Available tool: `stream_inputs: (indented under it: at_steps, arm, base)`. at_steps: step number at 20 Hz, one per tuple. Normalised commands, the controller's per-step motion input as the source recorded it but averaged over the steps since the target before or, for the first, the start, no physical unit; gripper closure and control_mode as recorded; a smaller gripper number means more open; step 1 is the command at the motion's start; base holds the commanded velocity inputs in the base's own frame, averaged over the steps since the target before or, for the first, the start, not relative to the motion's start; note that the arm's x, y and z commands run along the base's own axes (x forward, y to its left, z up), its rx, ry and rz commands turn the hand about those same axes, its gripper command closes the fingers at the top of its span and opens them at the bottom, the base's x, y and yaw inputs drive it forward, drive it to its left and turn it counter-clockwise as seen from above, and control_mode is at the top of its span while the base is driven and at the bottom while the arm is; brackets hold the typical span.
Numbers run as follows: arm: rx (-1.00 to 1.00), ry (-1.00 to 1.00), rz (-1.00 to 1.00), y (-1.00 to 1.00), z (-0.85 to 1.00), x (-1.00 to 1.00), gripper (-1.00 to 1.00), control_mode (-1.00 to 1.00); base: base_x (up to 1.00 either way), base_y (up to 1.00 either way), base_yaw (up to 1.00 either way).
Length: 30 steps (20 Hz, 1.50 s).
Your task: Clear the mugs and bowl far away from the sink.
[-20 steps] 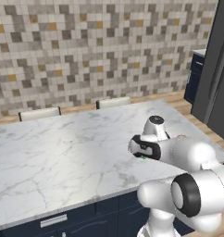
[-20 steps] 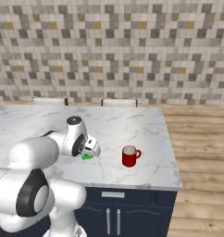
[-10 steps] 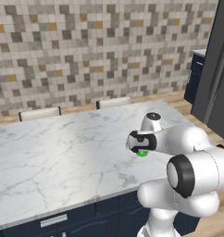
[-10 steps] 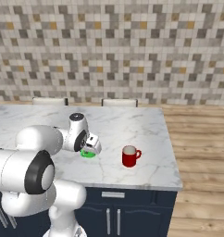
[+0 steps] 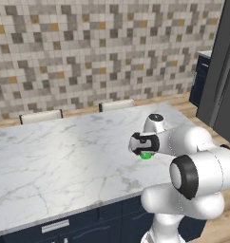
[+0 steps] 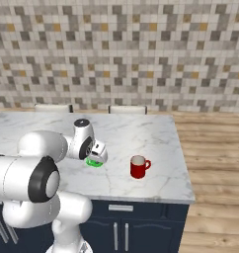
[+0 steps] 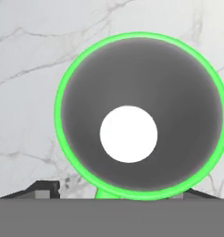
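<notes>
2 mugs: 1 green mug [image 7: 139, 115], 1 red mug [image 6: 138, 167] (both on the marble top). 1 kitchen counter [image 5: 64, 156]. 2 chair backs [image 5: 41, 116] behind it.

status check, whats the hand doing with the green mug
Hand open, low over green mug on marble counter. Red mug stands beside it. Nothing in the way.

White marble counter [image 5: 55, 156] (grey-veined) over dark navy cabinets [image 6: 141, 227]; mosaic tile wall [image 5: 88, 52] behind.

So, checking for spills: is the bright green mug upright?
Upright: the bright green mug shows its round rim and pale bottom from straight above.
</notes>
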Motion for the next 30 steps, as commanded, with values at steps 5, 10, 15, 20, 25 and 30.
stream_inputs:
  at_steps: [5, 10, 15, 20, 25, 30]
  arm:
    - [0.04, 0.0, 0.0, -0.03, 0.0, -0.06, -1.0, -1.0]
    - [0.1, 0.0, 0.0, -0.12, 0.25, -0.31, -1.0, -1.0]
    - [0.08, -0.04, 0.0, -0.02, 0.63, -0.37, -1.0, -1.0]
    - [-0.05, -0.05, 0.11, 0.0, 0.59, -0.31, -1.0, -1.0]
    - [-0.25, -0.06, 0.23, 0.0, 0.87, -0.62, -1.0, -1.0]
    - [-0.19, -0.06, 0.21, 0.03, 0.9, -0.83, -1.0, -1.0]
  base:
    - [0.0, 0.0, 0.0]
    - [0.0, 0.0, 0.0]
    - [0.0, 0.0, 0.0]
    - [0.0, 0.0, 0.0]
    - [0.0, 0.0, 0.0]
    - [0.0, 0.0, 0.0]
